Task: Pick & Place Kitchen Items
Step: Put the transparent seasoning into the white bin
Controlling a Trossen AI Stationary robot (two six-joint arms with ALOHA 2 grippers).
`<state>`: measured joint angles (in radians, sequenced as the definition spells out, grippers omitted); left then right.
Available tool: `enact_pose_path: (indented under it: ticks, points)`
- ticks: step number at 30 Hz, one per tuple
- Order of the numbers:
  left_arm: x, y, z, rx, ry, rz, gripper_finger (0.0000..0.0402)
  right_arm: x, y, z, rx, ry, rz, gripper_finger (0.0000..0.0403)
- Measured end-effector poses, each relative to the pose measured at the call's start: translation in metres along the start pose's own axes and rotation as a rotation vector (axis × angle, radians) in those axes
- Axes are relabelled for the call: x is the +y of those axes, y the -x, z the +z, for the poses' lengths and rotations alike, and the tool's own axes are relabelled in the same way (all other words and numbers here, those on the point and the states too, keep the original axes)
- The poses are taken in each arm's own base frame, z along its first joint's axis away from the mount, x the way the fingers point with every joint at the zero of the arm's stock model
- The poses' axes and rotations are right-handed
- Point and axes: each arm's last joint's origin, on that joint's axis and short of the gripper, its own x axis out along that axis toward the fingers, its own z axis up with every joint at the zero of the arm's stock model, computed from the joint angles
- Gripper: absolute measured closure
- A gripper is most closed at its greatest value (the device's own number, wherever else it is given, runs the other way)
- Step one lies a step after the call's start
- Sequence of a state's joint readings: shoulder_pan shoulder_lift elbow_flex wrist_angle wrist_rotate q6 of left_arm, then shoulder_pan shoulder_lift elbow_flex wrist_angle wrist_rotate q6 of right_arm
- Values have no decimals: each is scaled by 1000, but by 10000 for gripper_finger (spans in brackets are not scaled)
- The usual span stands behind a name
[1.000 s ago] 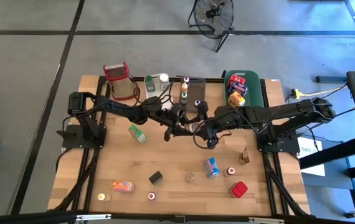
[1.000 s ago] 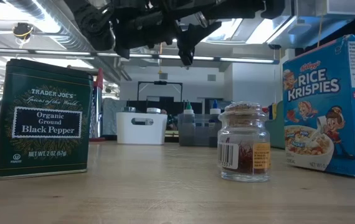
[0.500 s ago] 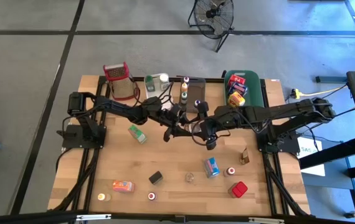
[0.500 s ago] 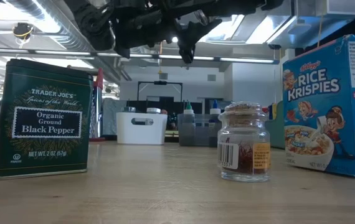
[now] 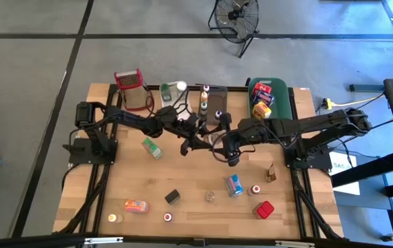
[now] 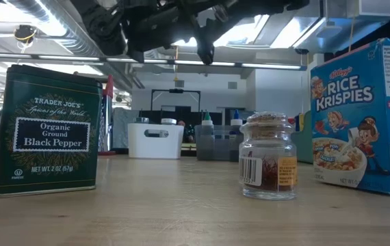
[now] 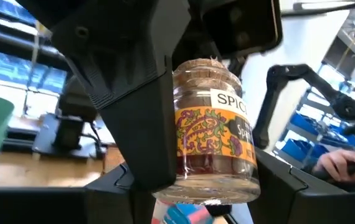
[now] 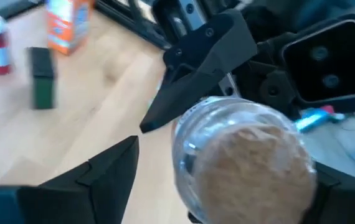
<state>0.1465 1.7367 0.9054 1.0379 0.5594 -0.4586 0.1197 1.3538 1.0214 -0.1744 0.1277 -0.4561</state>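
A small glass spice jar [image 7: 212, 140] with a cork lid and an orange label hangs high over the middle of the table [image 5: 183, 172]; it also shows in the high view [image 5: 212, 142]. My left gripper [image 7: 202, 190] comes from the table's left and is shut on the jar. My right gripper [image 8: 227, 168] comes from the right and stands open. Its fingers stand on either side of the jar's cork end [image 8: 252, 168], with a clear gap at one finger [image 8: 112, 168]. Other kitchen items lie about the table. My left gripper pinches the jar's lower part, near its base [image 7: 252, 180], between its two fingers. They come roughly level from the table's left. The jar is lifted clear of the table, its cork lid turned toward my right gripper.
At the far edge stand a green tub [image 5: 269, 96] holding boxes, a red-topped grater [image 5: 129, 88] and bottles [image 5: 204, 100]. On the near half lie a green box [image 5: 152, 148], a black tin [image 5: 172, 196], an orange box [image 5: 136, 206], a blue box [image 5: 234, 184] and a red box [image 5: 264, 209].
My right gripper has rolled a little about its own line at the jar. Both arms have stayed where they were, and the jar has not moved.
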Motion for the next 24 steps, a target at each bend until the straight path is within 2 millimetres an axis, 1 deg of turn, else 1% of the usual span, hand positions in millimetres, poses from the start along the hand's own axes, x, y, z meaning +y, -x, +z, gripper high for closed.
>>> enact_pose_path:
  ticks: [3,5,6,8,9,11,12,13,15,16,18,20,24]
  points:
    - [-1,0,5,-49,-21,-7,216,-1,5,5,-4,-37,-89,98]
    - [-3,1,9,-77,-46,-43,216,1,11,7,-1,-53,-119,98]
    - [-7,3,16,-136,-105,-91,216,2,15,6,21,-68,-114,98]
    - [-18,5,36,-236,-190,-157,216,9,13,0,68,-72,-110,98]
    - [-20,8,40,-262,-206,-183,216,11,13,1,76,-81,-122,98]
    - [-18,10,39,-273,-201,-202,216,9,22,8,44,-122,-181,98]
    - [-16,11,36,-252,-183,-207,216,9,24,11,31,-139,-204,98]
    - [-16,13,37,-248,-188,-221,216,11,24,10,46,-143,-209,98]
    - [-24,17,51,-303,-245,-240,216,16,21,7,73,-133,-198,98]
    - [-25,19,54,-310,-256,-247,216,16,22,8,62,-138,-201,98]
    - [-22,19,52,-293,-247,-231,216,16,25,15,4,-173,-211,98]
    - [-18,18,48,-270,-236,-216,216,19,27,18,-21,-189,-193,98]
    - [-23,20,53,-299,-273,-235,216,23,29,21,-41,-199,-182,98]
